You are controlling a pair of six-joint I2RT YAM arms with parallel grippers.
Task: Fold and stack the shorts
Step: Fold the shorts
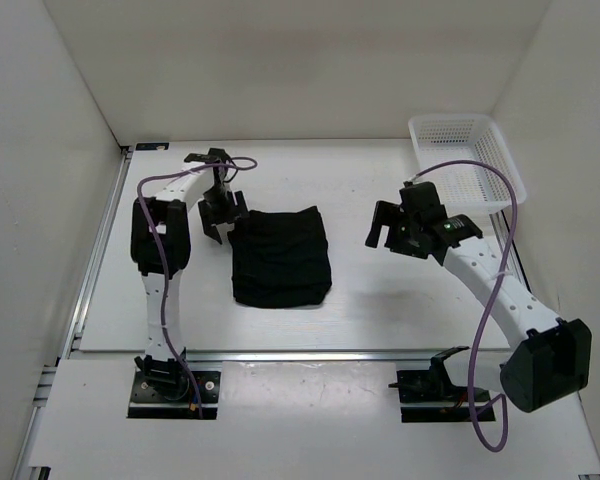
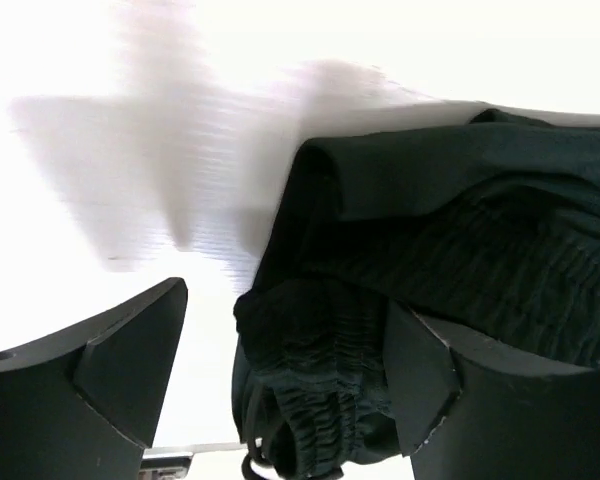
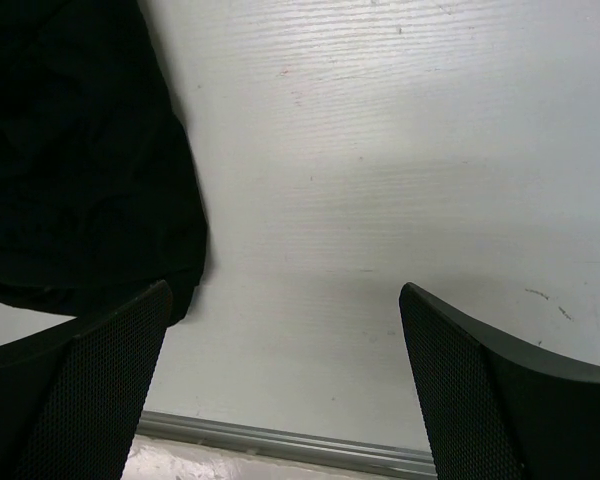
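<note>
While the shorts (image 1: 280, 258) lie folded (squarish), left end effector (image 1: 222, 231) and right end effector (image 1: 381, 229) hang spread.

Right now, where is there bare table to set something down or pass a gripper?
Bare white table: between the folded black fabric shorts and the right gripper, between shorts and far wall, and along the near edge. Crowded: the shorts' far-left corner, where the open left gripper hangs, and the far-right corner with the white plastic mesh basket.

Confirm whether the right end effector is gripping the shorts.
No, the right end effector hangs open over bare table, beside the shorts.
</note>
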